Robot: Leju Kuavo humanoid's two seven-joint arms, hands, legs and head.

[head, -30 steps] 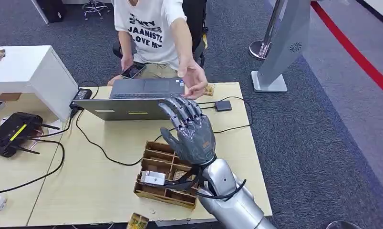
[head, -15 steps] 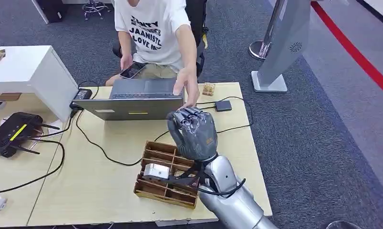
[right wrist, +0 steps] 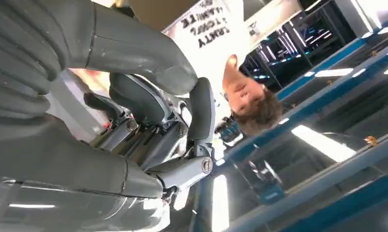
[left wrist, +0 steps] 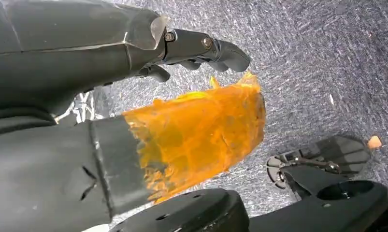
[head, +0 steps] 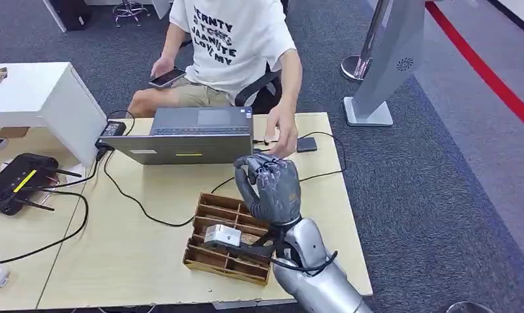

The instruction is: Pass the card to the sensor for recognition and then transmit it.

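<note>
My right hand (head: 272, 186) is raised above the table's right half, back toward the camera, fingers curled in with nothing visible in them; the right wrist view shows the same curled fingers (right wrist: 148, 121). A person's hand (head: 282, 135) rests on the table just beyond it, beside the small black sensor (head: 305, 144) on its cable. I cannot make out a card under that hand. My left hand (left wrist: 192, 130), its thumb wrapped in orange tape, hangs over grey carpet, holding nothing, with a gap between thumb and fingers.
A wooden compartment box (head: 210, 212) sits under my right wrist. A grey laptop (head: 187, 137) stands at the table's far side, the seated person (head: 236, 45) behind it. Black cables (head: 135, 199) cross the table; a router (head: 17, 179) lies left.
My right hand's spread fingers have curled in. The person's hand has dropped from my fingertips to the table beside the sensor. The person has shifted right.
</note>
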